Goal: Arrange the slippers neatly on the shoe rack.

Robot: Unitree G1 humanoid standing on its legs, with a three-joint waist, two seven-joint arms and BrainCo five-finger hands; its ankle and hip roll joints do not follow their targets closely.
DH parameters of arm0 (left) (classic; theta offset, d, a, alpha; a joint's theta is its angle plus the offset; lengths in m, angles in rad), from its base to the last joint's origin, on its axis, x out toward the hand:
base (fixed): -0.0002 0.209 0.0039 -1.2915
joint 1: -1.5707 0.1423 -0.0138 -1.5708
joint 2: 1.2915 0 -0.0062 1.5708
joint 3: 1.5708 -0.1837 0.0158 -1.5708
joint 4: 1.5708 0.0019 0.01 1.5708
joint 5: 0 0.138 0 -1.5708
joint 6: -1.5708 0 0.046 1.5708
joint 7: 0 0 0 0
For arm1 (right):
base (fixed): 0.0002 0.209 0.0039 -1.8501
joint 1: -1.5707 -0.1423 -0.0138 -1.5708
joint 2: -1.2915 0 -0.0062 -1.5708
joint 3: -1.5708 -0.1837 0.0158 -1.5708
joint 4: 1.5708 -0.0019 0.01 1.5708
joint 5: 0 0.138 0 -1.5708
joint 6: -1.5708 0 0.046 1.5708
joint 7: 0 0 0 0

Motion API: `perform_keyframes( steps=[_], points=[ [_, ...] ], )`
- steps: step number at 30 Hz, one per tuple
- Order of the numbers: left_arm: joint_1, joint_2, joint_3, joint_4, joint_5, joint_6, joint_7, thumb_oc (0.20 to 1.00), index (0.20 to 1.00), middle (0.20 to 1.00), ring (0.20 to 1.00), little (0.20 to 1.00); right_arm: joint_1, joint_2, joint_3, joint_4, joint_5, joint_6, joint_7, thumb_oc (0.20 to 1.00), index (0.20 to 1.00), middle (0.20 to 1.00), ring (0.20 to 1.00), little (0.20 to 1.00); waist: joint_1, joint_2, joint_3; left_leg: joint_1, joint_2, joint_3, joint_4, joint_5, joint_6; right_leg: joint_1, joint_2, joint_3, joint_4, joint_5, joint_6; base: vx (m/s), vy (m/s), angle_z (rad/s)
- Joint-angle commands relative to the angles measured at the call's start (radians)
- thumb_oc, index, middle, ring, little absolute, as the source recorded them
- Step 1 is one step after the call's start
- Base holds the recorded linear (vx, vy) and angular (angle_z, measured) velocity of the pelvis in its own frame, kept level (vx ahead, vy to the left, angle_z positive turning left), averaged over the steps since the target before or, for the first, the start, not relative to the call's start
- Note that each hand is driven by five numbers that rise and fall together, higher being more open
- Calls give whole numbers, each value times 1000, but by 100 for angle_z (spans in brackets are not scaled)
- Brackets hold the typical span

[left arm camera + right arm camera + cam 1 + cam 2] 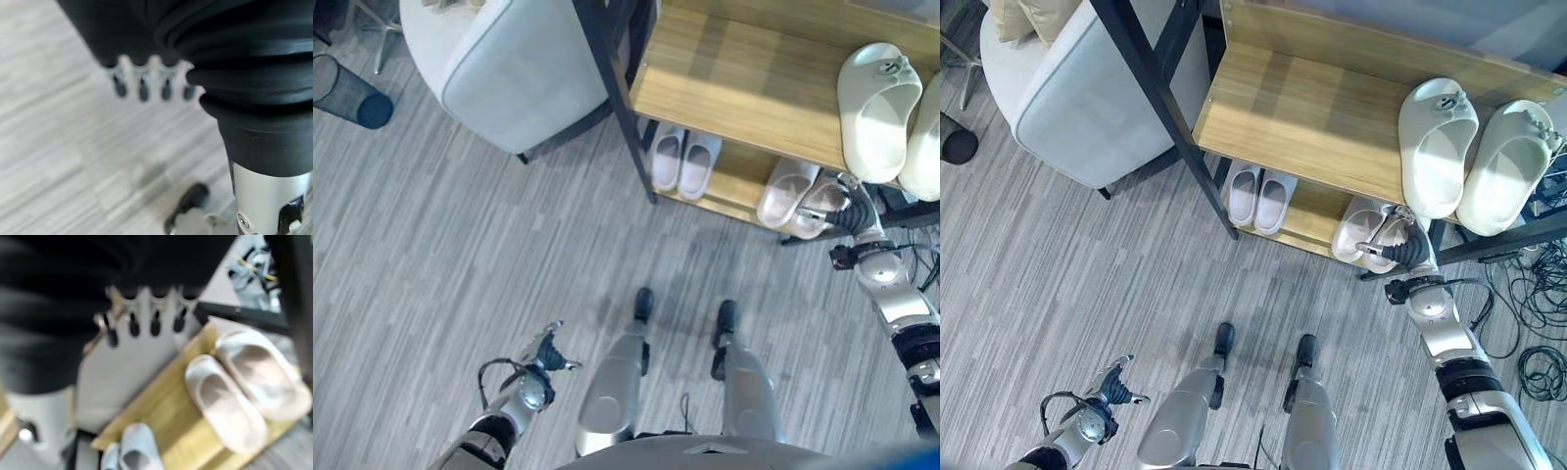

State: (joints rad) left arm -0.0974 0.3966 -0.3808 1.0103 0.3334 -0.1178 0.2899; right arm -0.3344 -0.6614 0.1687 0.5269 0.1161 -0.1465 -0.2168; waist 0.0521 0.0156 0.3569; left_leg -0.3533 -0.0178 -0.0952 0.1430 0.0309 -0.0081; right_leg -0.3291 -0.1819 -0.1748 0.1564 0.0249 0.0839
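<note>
I see my right hand (1408,250) at the shoe rack (1302,108), fingers relaxed and empty, just beside the beige slippers (1363,232) on the lower shelf's right end. Two pale slippers (1260,197) sit further left on that shelf. White slippers (1474,157) rest on the shelf above. My left hand (546,350) hangs released over the floor (460,245).
</note>
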Motion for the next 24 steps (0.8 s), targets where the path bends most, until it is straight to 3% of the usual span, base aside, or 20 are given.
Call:
perform_keyframes(
  steps=[1, 12, 14, 17, 22, 24],
  points=[
    [26, 0, 31, 58, -8, 11, -12, 1000, 1000, 1000, 1000, 1000, 63, 7, -15, -31, -10, -17, 9, 1000, 1000, 1000, 1000, 1000, -10, -32, -57, 7, -3, -15, -7, -49, -26, 41, -14, 27, 87, -78, 52, 76, -27, -1],
    [43, -25, 72, 142, -50, 27, -75, 1000, 1000, 1000, 1000, 1000, 206, 133, -38, 199, 13, 19, 56, 1000, 1000, 1000, 1000, 1000, -46, -55, -144, 114, 11, 10, -36, -68, -30, 152, 0, 29, 27, -72, 57, 60, -4, -4],
    [52, -35, 106, 180, -102, 28, -135, 1000, 1000, 1000, 1000, 1000, 258, 176, -74, 316, 24, 38, 80, 1000, 1000, 1000, 1000, 1000, -59, -55, -192, 168, 15, 22, -73, -61, -28, 201, 3, 29, -8, -61, 63, 114, 20, -14],
    [60, -45, 136, 204, -121, 35, -151, 1000, 1000, 1000, 1000, 1000, 330, 231, -118, 415, 25, 59, 93, 1000, 1000, 1000, 1000, 1000, -71, -59, -247, 235, 19, 36, -118, -57, -24, 253, 10, 35, -46, -45, 66, 100, 11, -9],
    [71, -61, 151, 222, -156, 33, -176, 1000, 1000, 1000, 1000, 1000, 401, 307, -135, 494, 69, 70, 122, 1000, 1000, 1000, 1000, 1000, -77, -63, -293, 298, 24, 54, -174, -44, -25, 300, 15, 40, -94, -28, 70, 45, -4, -17],
    [71, -72, 160, 219, -210, 22, -204, 1000, 1000, 1000, 1000, 1000, 425, 372, -139, 623, 125, 87, 160, 1000, 1000, 1000, 1000, 1000, -80, -62, -320, 329, 27, 60, -207, -33, -27, 323, 19, 40, -117, -22, 72, 18, -8, -6]
  ],
)
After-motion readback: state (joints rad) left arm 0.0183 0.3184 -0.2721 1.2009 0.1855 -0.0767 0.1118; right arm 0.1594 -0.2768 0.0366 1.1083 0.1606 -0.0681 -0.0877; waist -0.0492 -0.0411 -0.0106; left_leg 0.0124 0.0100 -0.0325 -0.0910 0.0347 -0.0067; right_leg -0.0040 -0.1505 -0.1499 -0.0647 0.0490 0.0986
